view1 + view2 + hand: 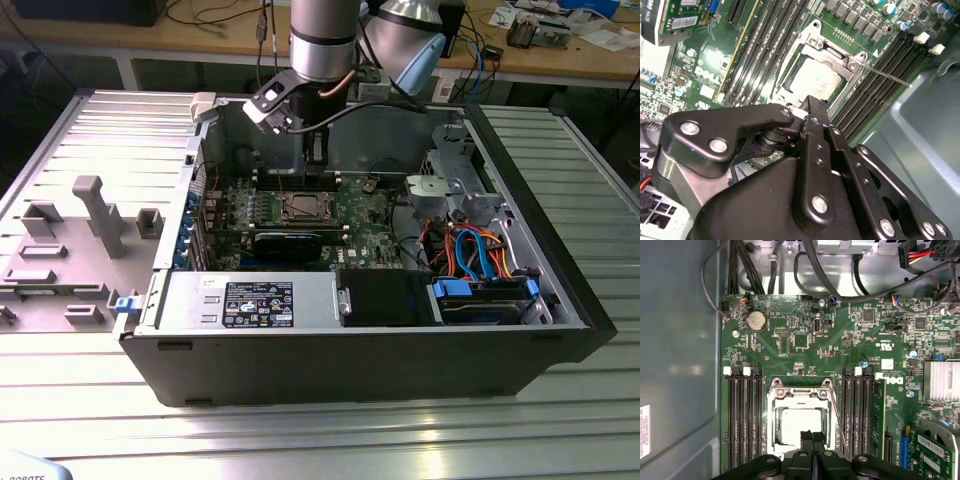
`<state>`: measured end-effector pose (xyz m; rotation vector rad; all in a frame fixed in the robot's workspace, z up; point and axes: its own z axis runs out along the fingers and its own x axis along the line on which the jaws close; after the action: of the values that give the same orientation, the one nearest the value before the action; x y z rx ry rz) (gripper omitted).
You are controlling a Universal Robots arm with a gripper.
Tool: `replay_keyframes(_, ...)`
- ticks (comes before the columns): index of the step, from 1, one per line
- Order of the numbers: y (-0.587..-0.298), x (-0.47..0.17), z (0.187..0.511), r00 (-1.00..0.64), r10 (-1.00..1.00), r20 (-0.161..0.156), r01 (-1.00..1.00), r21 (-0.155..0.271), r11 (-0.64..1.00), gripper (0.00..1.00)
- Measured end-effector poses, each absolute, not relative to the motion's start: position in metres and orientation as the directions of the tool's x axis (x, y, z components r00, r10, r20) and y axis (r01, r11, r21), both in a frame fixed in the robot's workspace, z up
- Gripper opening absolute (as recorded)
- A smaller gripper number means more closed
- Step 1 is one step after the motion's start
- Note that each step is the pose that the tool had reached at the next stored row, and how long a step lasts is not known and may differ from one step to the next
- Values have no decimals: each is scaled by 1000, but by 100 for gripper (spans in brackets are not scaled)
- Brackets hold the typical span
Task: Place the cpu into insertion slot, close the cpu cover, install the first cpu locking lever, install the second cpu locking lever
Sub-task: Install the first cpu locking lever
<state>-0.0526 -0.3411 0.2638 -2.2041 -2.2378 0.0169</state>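
In the exterior view the arm hangs inside the open computer case [350,360], which sits on the ribbed metal desk [300,430]. The gripper [318,152] is above the far edge of the insertion slot [283,208]. The cpu [300,208] shows as a pale square in the slot's middle.

In the second wrist view the fingers [812,107] are pressed together with nothing between them. Their tips hover over the slot edge nearest the camera and just overlap the cpu [812,82]. The cpu cover [837,56] lies flat on the slot, and its window frames the chip. A thin locking lever [887,76] starts at a corner of the slot and juts out over the black memory slots [875,87] beside it, so it looks unlatched.

In the first wrist view the gripper [812,436] is closed and empty over the cpu's [799,422] near edge, and the cover [772,410] is down around the chip. The lever [839,422] runs along one flank of the slot, with its long axis roughly parallel to the memory slots. It splays slightly away from the slot towards its free end. It lies just to the side of the fingertips, between slot and memory slots, not under them. I cannot tell whether it touches them.
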Motion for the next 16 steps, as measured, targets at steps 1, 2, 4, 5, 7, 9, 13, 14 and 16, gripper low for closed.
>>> replay_keyframes(1, -341, -53, 267, -15, 1000, -7, 1000, -8, 15, 11)
replay_keyframes(2, -341, -53, 269, -15, 1000, -7, 1000, -8, 15, 11)
replay_keyframes(4, -341, -53, 276, -15, 1000, -8, 1000, -8, 15, 11)
replay_keyframes(5, -341, -53, 281, -15, 1000, -8, 1000, -8, 15, 11)
replay_keyframes(7, -341, -53, 287, -15, 1000, -10, 1000, -8, 15, 11)
replay_keyframes(9, -341, -53, 288, -21, 1000, -11, 1000, -8, 21, 11)
replay_keyframes(13, -341, -53, 288, -166, 986, -11, 986, -10, 166, 11)
replay_keyframes(14, -341, -53, 288, -198, 980, -11, 980, -10, 198, 11)
replay_keyframes(16, -341, -53, 288, -257, 966, -11, 966, -10, 257, 11)
